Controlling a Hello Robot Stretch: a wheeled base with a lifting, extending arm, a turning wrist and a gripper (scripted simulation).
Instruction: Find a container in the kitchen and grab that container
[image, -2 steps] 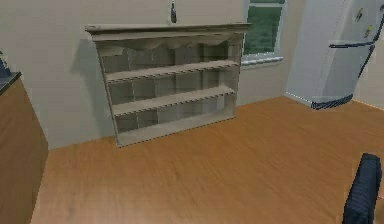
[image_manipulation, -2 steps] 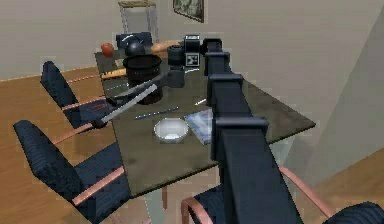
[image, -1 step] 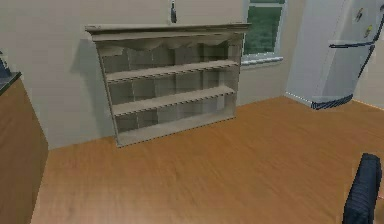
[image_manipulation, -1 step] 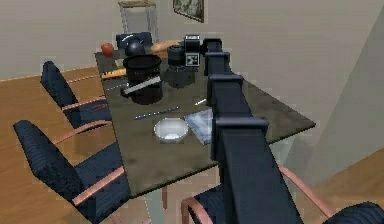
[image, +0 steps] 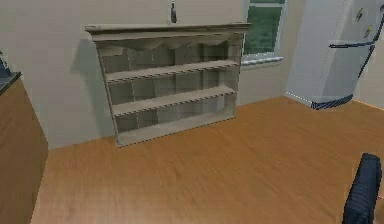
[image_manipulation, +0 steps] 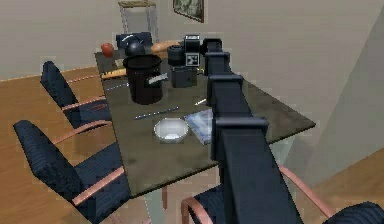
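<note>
- The arm (image_manipulation: 238, 125) reaches out over a dark table (image_manipulation: 276, 113).
- The gripper (image_manipulation: 180, 56) sits at the arm's far end, among things standing on the table. I cannot tell whether its fingers are apart or together, nor whether it holds anything.
- A black pot (image_manipulation: 147, 80) stands upright on the table, near the gripper and to its left in the arm side view.
- A grey box (image_manipulation: 182, 76) stands between the pot and the arm.
- A pale bowl (image_manipulation: 171, 130) lies nearer the table's front edge, just beside a flat grey sheet (image_manipulation: 202, 121).
- At the table's far end lie a long orange thing (image_manipulation: 160, 47) and a dark round thing (image_manipulation: 133, 42).
- Blue chairs (image_manipulation: 58, 95) with wooden arms line the table's left side.
- A picture (image_manipulation: 188, 8) hangs on the wall behind.
- In the forward view, a pale shelf unit (image: 170, 80) stands against the wall on a wood floor (image: 200, 170). A window (image: 265, 30) and a fridge (image: 345, 55) are to its right, and a counter (image: 15, 130) is at the left edge.
</note>
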